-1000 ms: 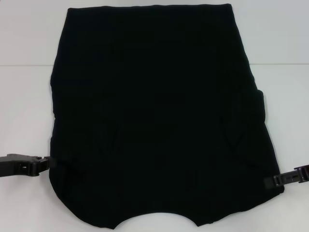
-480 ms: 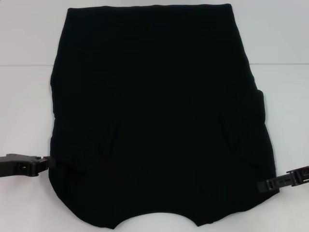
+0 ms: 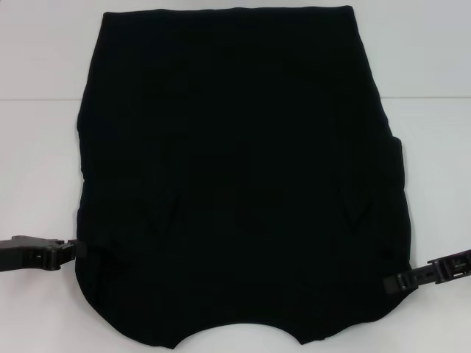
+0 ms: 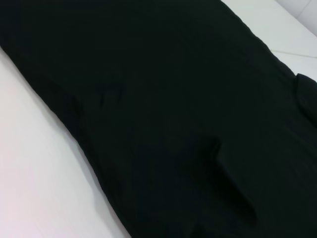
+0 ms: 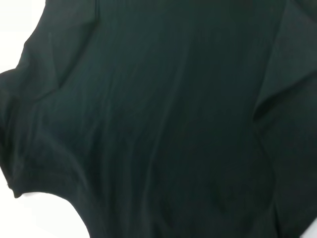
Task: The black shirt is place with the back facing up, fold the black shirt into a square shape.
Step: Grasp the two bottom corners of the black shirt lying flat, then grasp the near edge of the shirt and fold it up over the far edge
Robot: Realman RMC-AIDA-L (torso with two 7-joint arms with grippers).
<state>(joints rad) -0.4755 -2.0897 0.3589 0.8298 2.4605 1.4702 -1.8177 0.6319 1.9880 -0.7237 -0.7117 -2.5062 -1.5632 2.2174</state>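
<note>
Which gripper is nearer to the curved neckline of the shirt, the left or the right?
The right gripper, slightly. It overlaps the shirt at its right edge. The left gripper meets the left edge, a little farther from the neckline.

bare white table [image 3: 44,147] open on both sides of the black shirt [image 3: 235,169], nothing standing in the way

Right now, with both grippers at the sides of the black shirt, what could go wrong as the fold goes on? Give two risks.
1. The left gripper and right gripper sit at uneven heights on the black shirt, so a lift could well skew the fold.
2. Sleeve folds near the right edge look loose; they may slip out and spoil the square.
</note>
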